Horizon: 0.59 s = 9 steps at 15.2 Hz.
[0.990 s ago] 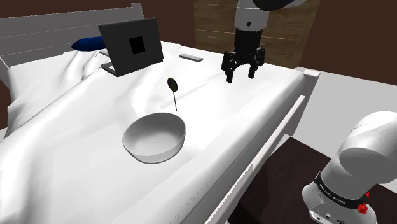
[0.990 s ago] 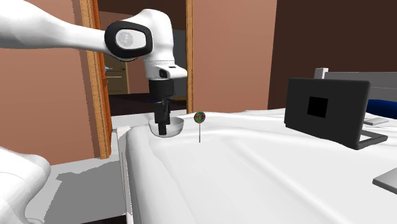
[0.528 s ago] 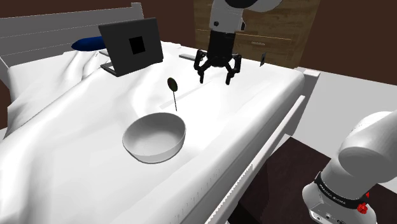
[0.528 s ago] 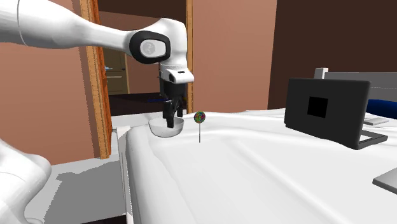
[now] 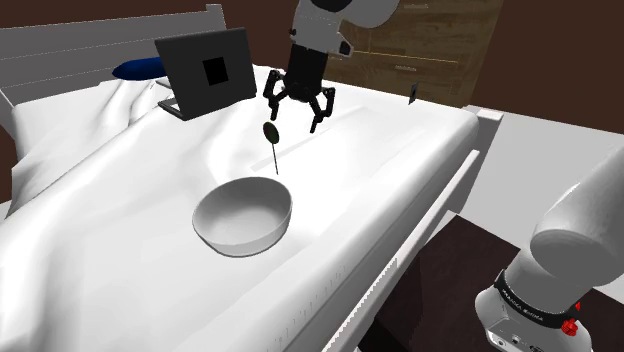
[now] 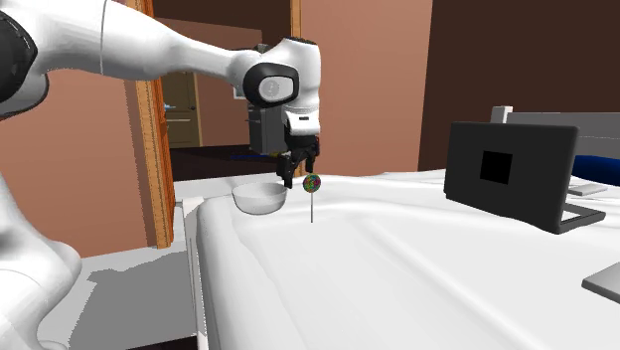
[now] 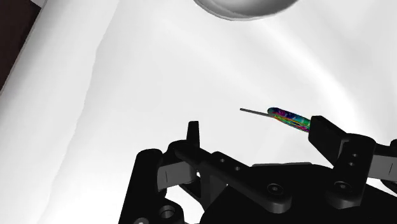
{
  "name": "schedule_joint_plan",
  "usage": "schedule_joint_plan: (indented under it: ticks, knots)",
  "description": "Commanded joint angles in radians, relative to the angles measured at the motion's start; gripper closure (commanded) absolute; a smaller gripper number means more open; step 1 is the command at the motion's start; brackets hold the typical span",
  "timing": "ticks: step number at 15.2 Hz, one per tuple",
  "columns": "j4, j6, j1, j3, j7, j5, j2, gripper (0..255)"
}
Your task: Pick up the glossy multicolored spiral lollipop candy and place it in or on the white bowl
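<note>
The lollipop [image 5: 270,131], a dark disc from the shoulder view and red-green swirled [image 6: 312,183] from the second exterior view, stands upright on its thin stick on the white bed. My black gripper [image 5: 297,108] hangs open just above and behind it, touching nothing. In the wrist view the lollipop [image 7: 289,118] lies close to one fingertip [image 7: 323,129], with the gripper [image 7: 257,130] spread wide. The white bowl [image 5: 243,215] sits on the sheet nearer the stand than the lollipop; from the second exterior view the bowl [image 6: 260,198] is behind the gripper [image 6: 295,177].
An open black laptop [image 5: 205,72] stands on the bed [image 5: 120,200] near the headboard, with a blue pillow [image 5: 140,68] behind it. A wooden dresser [image 5: 440,40] is beyond the bed. The bed's side rail [image 5: 440,210] runs along the shoulder view's right. A grey flat object [image 6: 606,283] lies on the sheet.
The arm has swung toward the shoulder view's left, carrying the open gripper from the bed's far right side to just above the lollipop. Lollipop and bowl have not moved.
</note>
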Motion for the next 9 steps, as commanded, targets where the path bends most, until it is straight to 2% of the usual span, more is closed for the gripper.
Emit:
schedule_joint_plan:
  ticks: [1, 3, 9]
  knots:
    - [0.069, 0.031, -0.002, 0.014, 0.098, 0.01, 0.07, 0]
    - [0.111, 0.054, -0.002, 0.019, 0.158, 0.015, 0.115, 0]
    - [0.065, 0.13, 0.013, 0.035, 0.16, 0.012, 0.14, 0]
